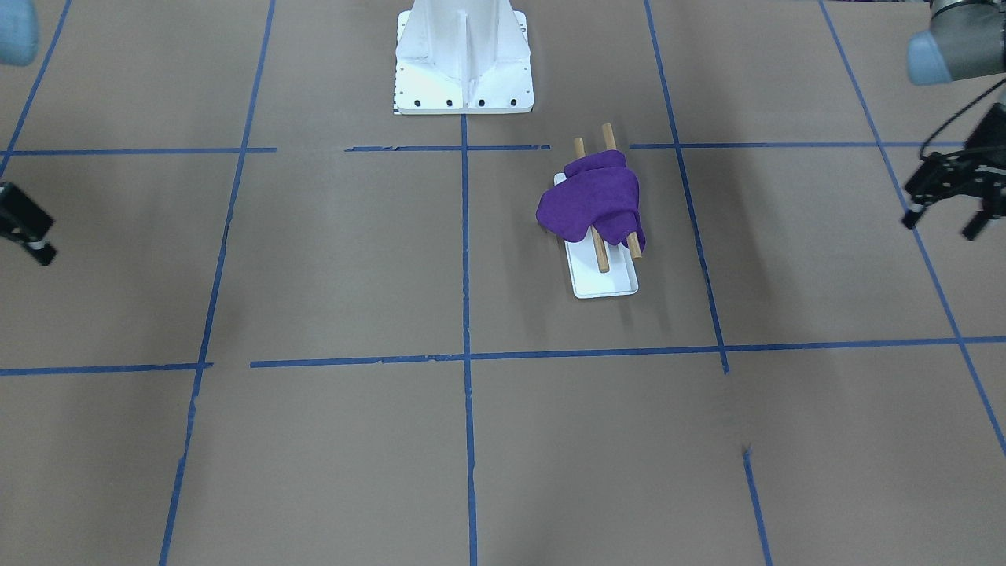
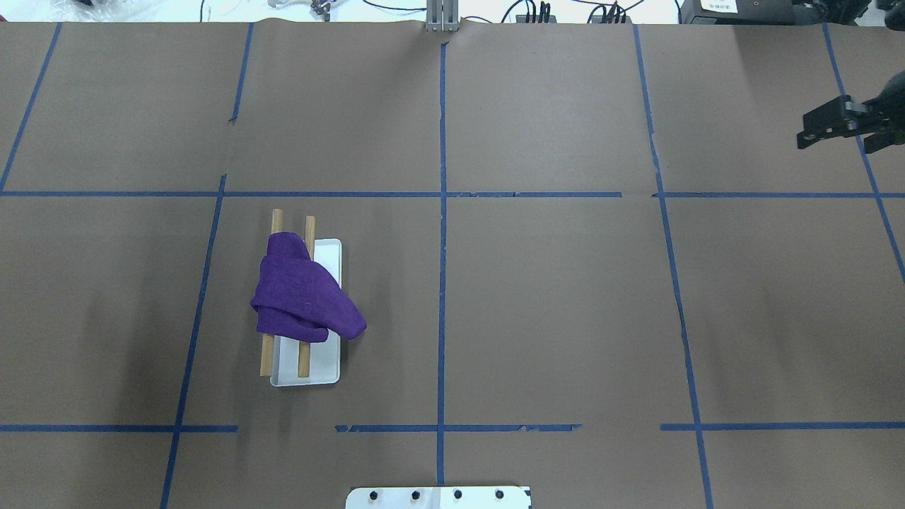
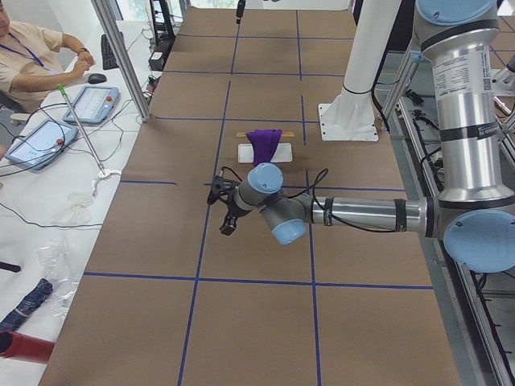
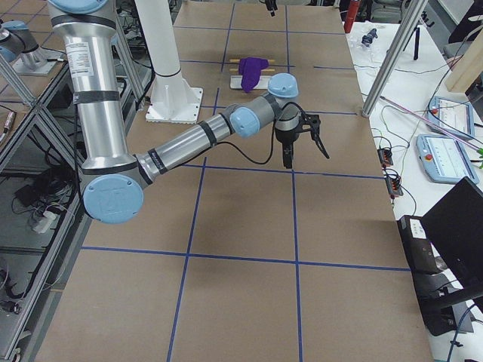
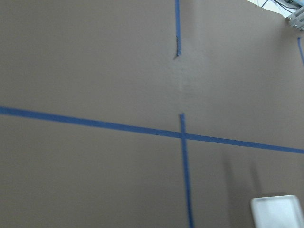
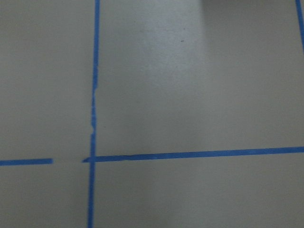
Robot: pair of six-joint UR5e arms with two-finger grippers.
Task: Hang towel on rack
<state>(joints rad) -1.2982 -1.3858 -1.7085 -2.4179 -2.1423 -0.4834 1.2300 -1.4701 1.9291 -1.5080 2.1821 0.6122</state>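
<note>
The purple, fuzzy towel [image 1: 595, 196] lies bunched in folds across both tan wooden rods [image 1: 601, 255] of the rack [image 1: 603, 281], one lobe drooping off the side facing the right gripper [image 2: 836, 143]. Bare rod ends stick out at both ends. The rack stands on its flat white base on the surface, well apart from both grippers, nearer the left gripper [image 1: 940, 228].

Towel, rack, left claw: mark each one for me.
towel [image 1: 597, 196], front-facing view, middle of the purple cloth.
rack [image 1: 603, 283], front-facing view, bare part of its white base.
left claw [image 1: 941, 228], front-facing view, midway between its spread fingertips.
</note>
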